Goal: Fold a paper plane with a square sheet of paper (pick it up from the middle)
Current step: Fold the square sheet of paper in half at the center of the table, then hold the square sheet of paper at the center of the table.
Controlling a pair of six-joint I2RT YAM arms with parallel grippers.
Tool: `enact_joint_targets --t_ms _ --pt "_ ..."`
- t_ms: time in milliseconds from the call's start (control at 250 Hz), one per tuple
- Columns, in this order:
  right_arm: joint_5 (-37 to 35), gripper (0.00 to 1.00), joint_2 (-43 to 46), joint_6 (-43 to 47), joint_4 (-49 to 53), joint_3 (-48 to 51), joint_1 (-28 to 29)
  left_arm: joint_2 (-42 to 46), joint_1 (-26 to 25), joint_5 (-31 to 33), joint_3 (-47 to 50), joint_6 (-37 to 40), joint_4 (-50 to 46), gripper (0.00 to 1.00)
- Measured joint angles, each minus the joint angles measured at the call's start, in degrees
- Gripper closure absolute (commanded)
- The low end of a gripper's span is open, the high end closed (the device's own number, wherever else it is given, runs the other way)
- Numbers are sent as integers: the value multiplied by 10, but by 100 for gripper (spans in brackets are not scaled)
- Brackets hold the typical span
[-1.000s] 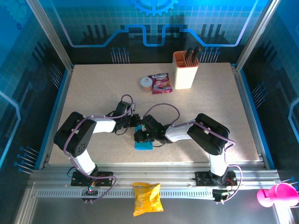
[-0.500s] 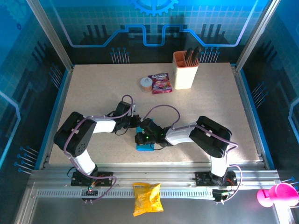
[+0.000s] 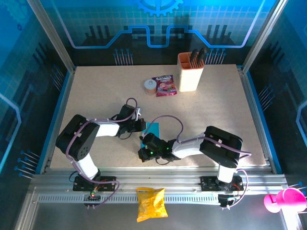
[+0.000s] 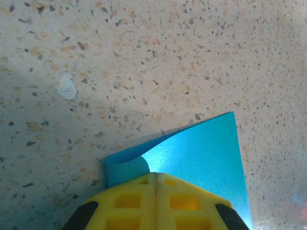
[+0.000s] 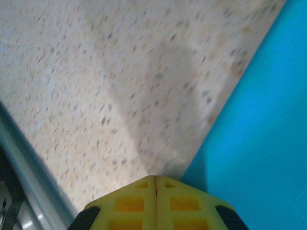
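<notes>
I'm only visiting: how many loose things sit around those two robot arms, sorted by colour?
Blue: 1, folded paper
Red-purple: 1, snack packet
Cream-white: 1, holder with an orange top and dark tools inside
Yellow: 1, crisp bag
Pink: 1, plastic item
Beige: 1, small roll
Total: 6

The paper [image 4: 201, 153] was plain cyan-blue; the surface [image 3: 96, 96] was beige with dark speckles. The left hand [image 4: 156, 175] and right hand [image 5: 156, 178] were yellow. The packet [image 3: 164, 85] was red-purple, the bag [image 3: 151, 203] yellow, the holder [image 3: 189, 72] cream-white with an orange top.
</notes>
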State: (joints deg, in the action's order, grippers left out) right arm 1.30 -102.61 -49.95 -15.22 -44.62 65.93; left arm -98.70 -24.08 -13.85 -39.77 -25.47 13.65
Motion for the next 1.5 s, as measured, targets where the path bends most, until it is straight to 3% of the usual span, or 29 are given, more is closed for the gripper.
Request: enact_joint_targets --t_ms 220,383,627,903,1111,1294,1390,1502 --pt "30 100 41 -9 -27 61 8 -10 -1 11 -5 0 19 100" --pt "49 100 117 -17 17 109 0 -10 -1 12 -5 0 19 100" --pt "36 100 235 3 107 62 -30 -9 -1 12 -5 -1 19 100" --pt "37 100 147 20 95 -6 -46 -9 -1 15 -5 -5 19 100" --pt "43 100 42 6 35 6 -65 -5 -1 16 -1 -16 19 100" --pt "56 100 18 -21 -40 42 -76 10 -1 18 5 -18 3 100" --pt "58 100 17 -32 -73 57 -76 34 -1 17 14 -27 -11 87" --pt "59 100 14 -43 -101 68 -76 82 -1 11 35 -53 -13 87"
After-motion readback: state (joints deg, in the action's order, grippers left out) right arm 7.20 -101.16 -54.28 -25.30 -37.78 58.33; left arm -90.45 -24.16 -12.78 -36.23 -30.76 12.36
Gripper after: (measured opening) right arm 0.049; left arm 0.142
